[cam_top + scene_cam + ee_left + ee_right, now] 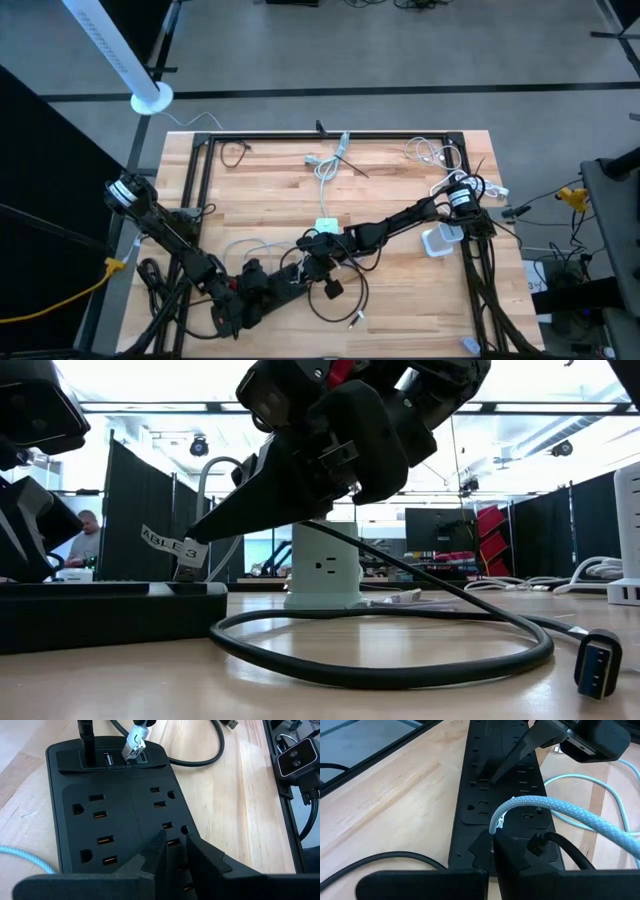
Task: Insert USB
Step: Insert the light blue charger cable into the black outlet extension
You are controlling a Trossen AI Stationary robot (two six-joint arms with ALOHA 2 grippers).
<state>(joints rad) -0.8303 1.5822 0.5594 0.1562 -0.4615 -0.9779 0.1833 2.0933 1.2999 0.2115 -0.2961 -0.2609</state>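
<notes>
A black power strip (120, 815) lies flat on the wooden table (400, 170). A black cable (86, 740) is plugged in at its USB end, beside two free USB ports (142, 757). My right gripper (489, 851) is shut beside the light-blue braided cable's USB plug (134, 747), whose silver tip stands at the port row. My left gripper (176, 851) rests farther along the strip among the outlets, its fingers a narrow gap apart with nothing between them. In the high view the two grippers (262, 284) (312, 250) meet near the table's front middle. My left gripper touches the strip's top face among the outlets (494, 777) with its fingertips, slanting down from above. The strip lies flat on the table under them. My right gripper has its two fingers shut beside the plug; the braided cable (496, 824) arches out from just beyond their tips. The fingers slant down toward the strip's USB end. The silver tip (130, 756) touches the strip beside a free port; whether it has entered, I cannot tell.
A loose black cable (400, 660) loops on the table in front, ending in a blue USB plug (598, 665). A white power cube (327, 226) stands behind the grippers. More cables (330, 160) and a white adapter (438, 240) lie at the back and right.
</notes>
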